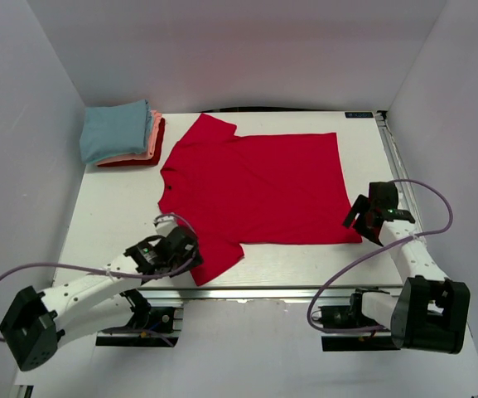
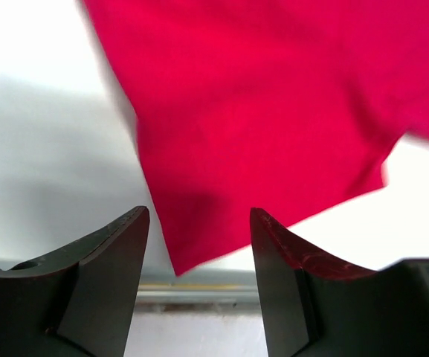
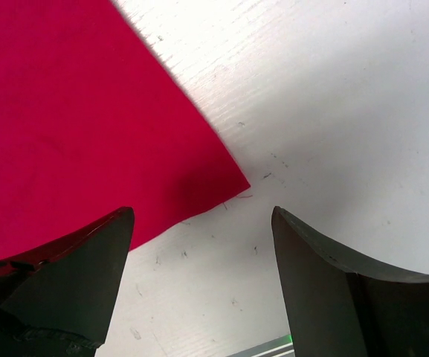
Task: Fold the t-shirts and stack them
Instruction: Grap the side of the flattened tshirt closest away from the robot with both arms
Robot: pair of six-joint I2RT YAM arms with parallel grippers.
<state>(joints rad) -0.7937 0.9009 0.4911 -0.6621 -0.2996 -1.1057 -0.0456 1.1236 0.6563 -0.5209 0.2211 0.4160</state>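
Note:
A bright red short-sleeved t-shirt (image 1: 259, 186) lies spread flat on the white table, collar to the left, hem to the right. A stack of folded shirts (image 1: 123, 134), light blue on salmon-pink on red, sits at the back left. My left gripper (image 1: 190, 245) is open just left of the near sleeve; the sleeve's tip (image 2: 199, 245) shows between its fingers (image 2: 117, 245). My right gripper (image 1: 363, 220) is open beside the near hem corner (image 3: 229, 182), apart from the cloth.
The table's near edge with a metal rail (image 2: 199, 286) runs just below the left gripper. A rail (image 1: 392, 149) runs along the table's right side. White walls (image 1: 239, 50) enclose the back and both sides.

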